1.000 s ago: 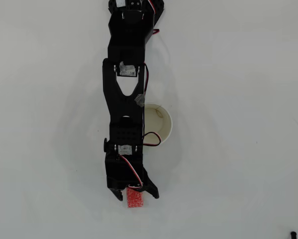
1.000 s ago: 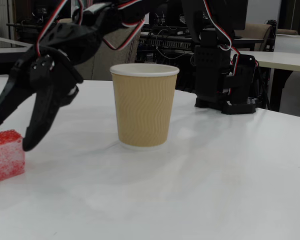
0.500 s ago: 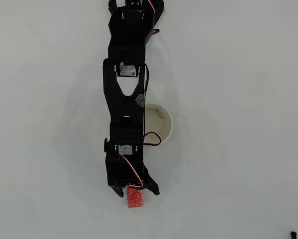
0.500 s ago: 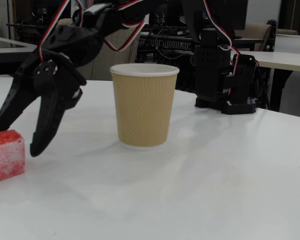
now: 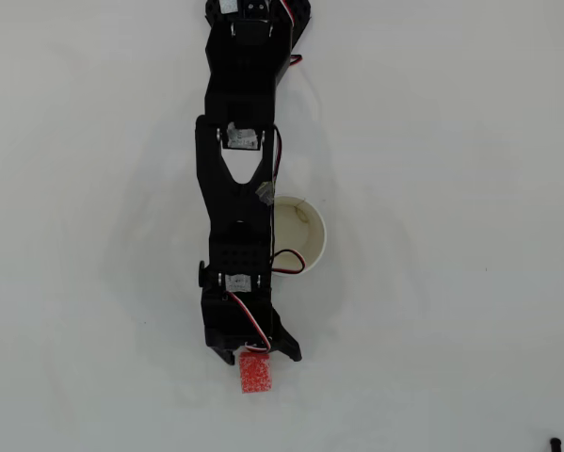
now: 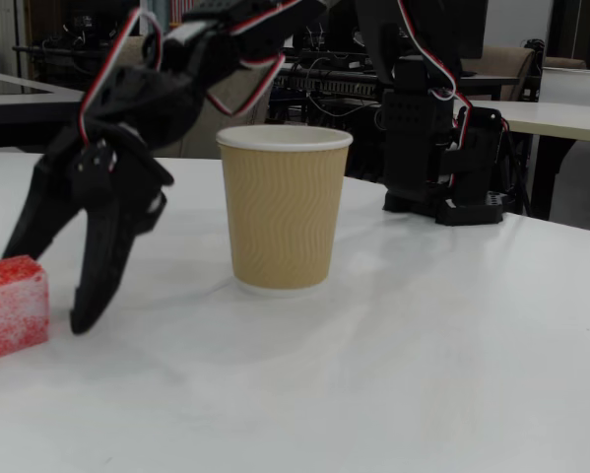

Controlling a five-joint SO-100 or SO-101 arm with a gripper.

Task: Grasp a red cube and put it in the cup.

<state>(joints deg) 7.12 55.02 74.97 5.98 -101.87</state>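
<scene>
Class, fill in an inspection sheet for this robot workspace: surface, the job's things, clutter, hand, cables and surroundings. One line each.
Surface: white table, bare and clean.
Job's things: red cube on the table, not in the cup; cup upright, nothing seen inside from overhead.
Clutter: small dark object at the overhead view's lower right edge.
Hand: hand open, low, tips beside the cube, not gripping it.
Cables: red and white wires loop along the arm, one over the cup's rim.
Surroundings: desks and dark equipment behind the table.
</scene>
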